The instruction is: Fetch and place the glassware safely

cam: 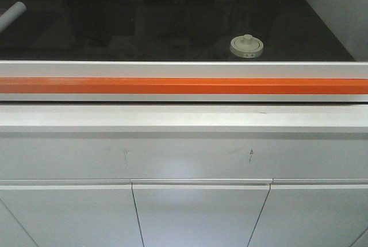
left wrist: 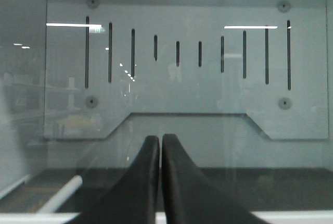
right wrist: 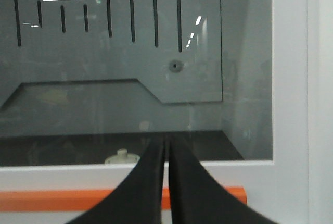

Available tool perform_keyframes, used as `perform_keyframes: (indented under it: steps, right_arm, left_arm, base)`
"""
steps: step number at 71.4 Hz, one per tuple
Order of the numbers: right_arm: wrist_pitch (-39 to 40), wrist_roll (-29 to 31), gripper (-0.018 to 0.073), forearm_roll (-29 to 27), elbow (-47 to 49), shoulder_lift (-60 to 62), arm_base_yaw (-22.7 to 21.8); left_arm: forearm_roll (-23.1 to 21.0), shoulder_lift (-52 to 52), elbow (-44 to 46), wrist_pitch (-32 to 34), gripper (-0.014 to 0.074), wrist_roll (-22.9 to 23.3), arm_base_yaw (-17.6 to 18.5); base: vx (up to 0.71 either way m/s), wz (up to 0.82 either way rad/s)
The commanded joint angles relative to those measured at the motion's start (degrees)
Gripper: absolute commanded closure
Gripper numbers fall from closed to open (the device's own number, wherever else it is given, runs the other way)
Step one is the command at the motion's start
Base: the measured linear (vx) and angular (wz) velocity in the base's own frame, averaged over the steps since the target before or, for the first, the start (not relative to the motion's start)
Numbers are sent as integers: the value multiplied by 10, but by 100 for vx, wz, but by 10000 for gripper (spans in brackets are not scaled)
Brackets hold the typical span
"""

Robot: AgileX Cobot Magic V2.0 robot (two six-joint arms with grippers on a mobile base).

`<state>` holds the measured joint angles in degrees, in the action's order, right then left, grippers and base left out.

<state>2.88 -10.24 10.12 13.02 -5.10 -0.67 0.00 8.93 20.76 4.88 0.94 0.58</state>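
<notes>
The glassware (cam: pixel 247 46), a squat jar with a cream-white knobbed lid, stands on the black work surface (cam: pixel 172 23) behind a glass sash, right of centre. In the right wrist view its lid (right wrist: pixel 122 157) peeks over the white sash frame, just left of my right gripper (right wrist: pixel 166 141), which is shut and empty, outside the glass. My left gripper (left wrist: pixel 160 139) is also shut on nothing, facing the slotted back panel (left wrist: pixel 182 67) through the glass. Neither arm shows in the front view.
An orange handle bar (cam: pixel 184 85) runs along the sash's white lower frame (cam: pixel 184 69). A white tube (cam: pixel 11 14) lies at the left of the black surface. White cabinet doors (cam: pixel 198 212) sit below. A white side post (right wrist: pixel 296 99) stands right.
</notes>
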Motion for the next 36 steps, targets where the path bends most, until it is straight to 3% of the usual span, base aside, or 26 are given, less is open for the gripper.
perform_keyframes:
  steps: [1, 18, 36]
  right_arm:
    - [48, 3, 563, 6, 89, -68, -2]
    - [48, 3, 563, 6, 264, -239, -2]
    - [44, 3, 563, 6, 299, -388, -2]
  left_arm:
    - [5, 63, 87, 13, 603, 1, 3]
    - [4, 224, 210, 22, 603, 1, 3]
    - [3, 352, 240, 17, 603, 1, 3]
  base:
    - [0, 0]
    - [0, 0]
    - [0, 0]
